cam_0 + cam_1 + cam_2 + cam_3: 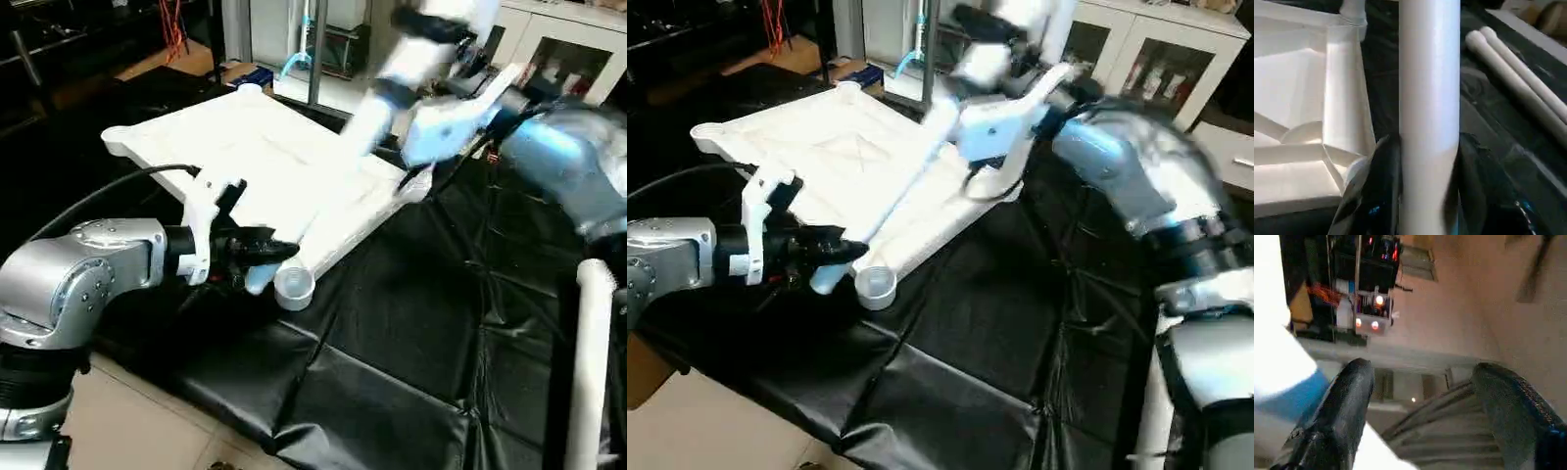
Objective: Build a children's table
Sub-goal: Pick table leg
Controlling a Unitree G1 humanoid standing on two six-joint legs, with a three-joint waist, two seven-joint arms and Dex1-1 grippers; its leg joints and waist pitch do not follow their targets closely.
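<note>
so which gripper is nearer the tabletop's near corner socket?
Left. The left gripper holds a leg right beside the corner socket; the right gripper is raised over the tabletop's far side.

Silver forearms point(69, 279); black fingers point(1337, 421); seemingly white brackets.

children's table point(265, 157): white plastic, smooth, ribbed underside, slight sheen | tube leg point(1429, 112): white plastic, smooth, satin gloss | black sheet point(392, 333) under the parts: creased, glossy film-like | left forearm point(69, 279): brushed silver metal | left claw point(263, 250): black, matt | floor point(127, 426): beige, smooth tile
</note>
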